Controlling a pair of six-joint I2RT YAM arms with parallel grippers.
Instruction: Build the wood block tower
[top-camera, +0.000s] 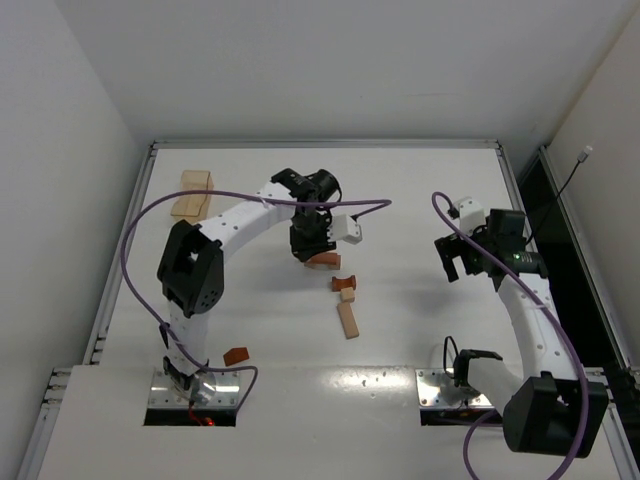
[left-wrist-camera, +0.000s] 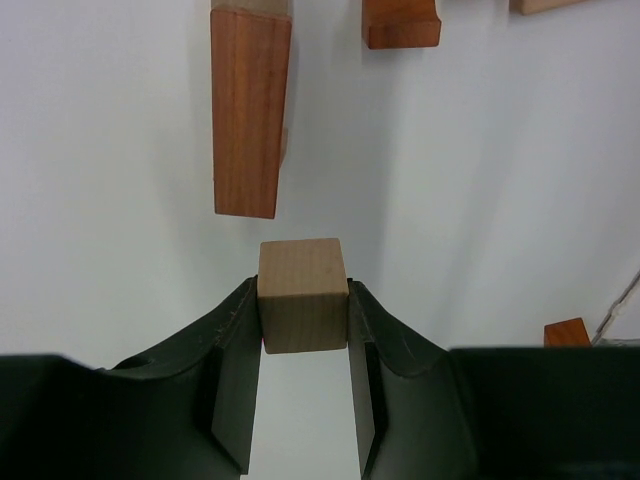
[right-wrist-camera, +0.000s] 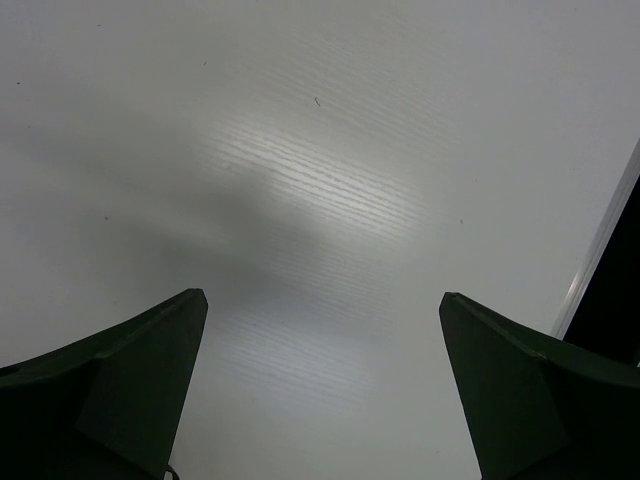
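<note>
Cube (left-wrist-camera: 303, 312) in left pincer (left-wrist-camera: 303, 292) (bar (left-wrist-camera: 248, 110) ahead)

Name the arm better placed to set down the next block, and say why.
Left. The left gripper is shut on a tan cube, just short of the reddish-brown bar. The right gripper hangs open and empty over the table, off to the side.

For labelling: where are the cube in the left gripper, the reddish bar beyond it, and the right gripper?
cube (left-wrist-camera: 302, 295), left wrist view, middle of its top face.
reddish bar (left-wrist-camera: 246, 110), left wrist view, middle of its long face.
right gripper (right-wrist-camera: 322, 297), right wrist view, midway between its fingertips.
</note>
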